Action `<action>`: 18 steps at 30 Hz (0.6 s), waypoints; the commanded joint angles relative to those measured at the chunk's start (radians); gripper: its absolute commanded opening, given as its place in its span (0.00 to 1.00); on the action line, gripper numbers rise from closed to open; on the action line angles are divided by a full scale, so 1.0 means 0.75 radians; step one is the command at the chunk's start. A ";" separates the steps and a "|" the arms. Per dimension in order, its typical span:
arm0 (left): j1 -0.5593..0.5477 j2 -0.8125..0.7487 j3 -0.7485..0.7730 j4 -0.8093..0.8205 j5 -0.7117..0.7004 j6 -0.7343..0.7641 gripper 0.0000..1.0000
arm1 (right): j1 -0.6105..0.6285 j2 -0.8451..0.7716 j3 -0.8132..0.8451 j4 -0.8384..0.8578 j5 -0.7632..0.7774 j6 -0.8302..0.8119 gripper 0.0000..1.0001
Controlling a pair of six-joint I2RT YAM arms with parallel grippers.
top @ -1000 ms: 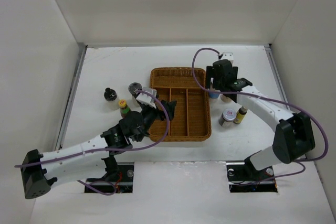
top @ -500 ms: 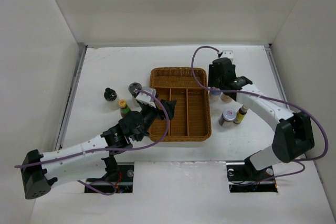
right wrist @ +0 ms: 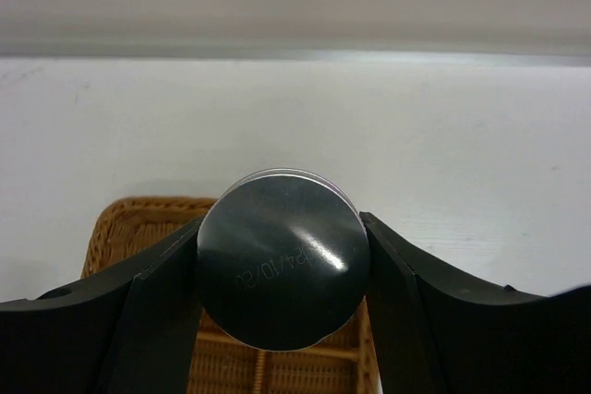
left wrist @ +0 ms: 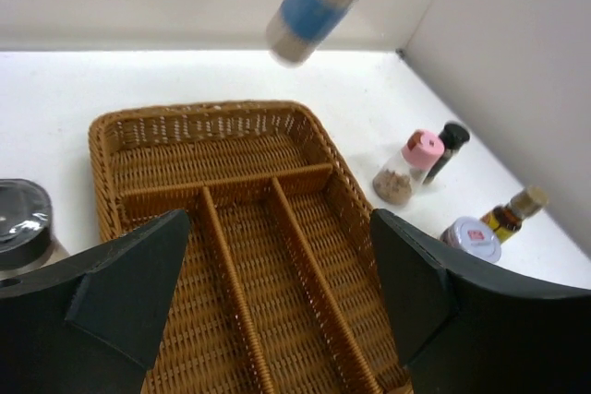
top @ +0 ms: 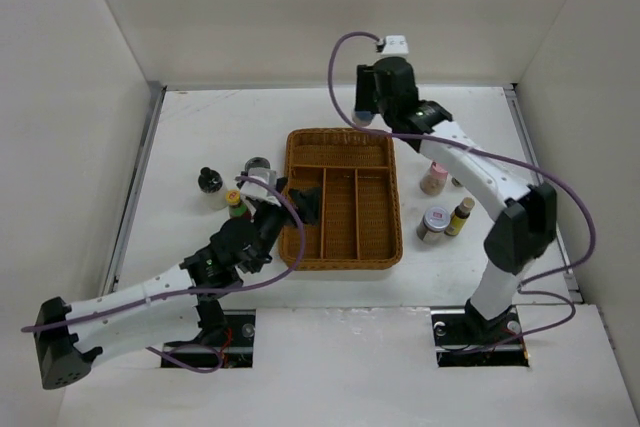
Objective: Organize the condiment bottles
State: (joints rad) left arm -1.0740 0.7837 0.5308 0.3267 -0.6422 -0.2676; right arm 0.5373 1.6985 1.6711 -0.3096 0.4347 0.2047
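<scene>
My right gripper [top: 367, 113] is shut on the white bottle with a blue band [left wrist: 309, 6], holding it in the air above the far edge of the wicker tray [top: 392, 209]. In the right wrist view the bottle's dark round end [right wrist: 282, 260] fills the space between both fingers. My left gripper [left wrist: 277, 274] hovers open and empty over the tray's [left wrist: 111, 149] near left part. To the right of the tray stand a pink-capped bottle [top: 433, 179], a red-lidded jar [top: 435, 222] and a small yellow-brown bottle [top: 459, 217]. To its left stand a black-lidded bottle [top: 209, 182], a yellow-capped one [top: 234, 201] and a dark-lidded jar [top: 257, 166].
The tray has one crosswise compartment at the far end and three lengthwise ones, all empty. A thin black-capped bottle [left wrist: 449, 143] stands just behind the pink-capped one [left wrist: 406, 168]. White walls close in the table on the left, back and right.
My right gripper closed on the white-blue bottle beside the tray's right side, then lifted it up and left to the tray's far edge. The left arm drew back slightly.
</scene>
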 commanded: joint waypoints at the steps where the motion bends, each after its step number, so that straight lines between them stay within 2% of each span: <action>1: 0.008 -0.122 -0.035 0.059 -0.105 0.015 0.79 | 0.064 0.136 0.103 0.055 -0.050 -0.015 0.52; 6: 0.016 -0.237 -0.072 0.000 -0.262 0.009 0.80 | 0.121 0.222 0.102 0.087 -0.052 -0.005 0.52; 18: 0.053 -0.280 -0.072 -0.137 -0.371 -0.001 0.80 | 0.148 0.331 -0.001 0.159 -0.062 0.007 0.55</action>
State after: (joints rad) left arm -1.0405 0.5903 0.4835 0.2409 -0.8745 -0.2687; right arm 0.6411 1.9476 1.6665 -0.3016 0.3744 0.2058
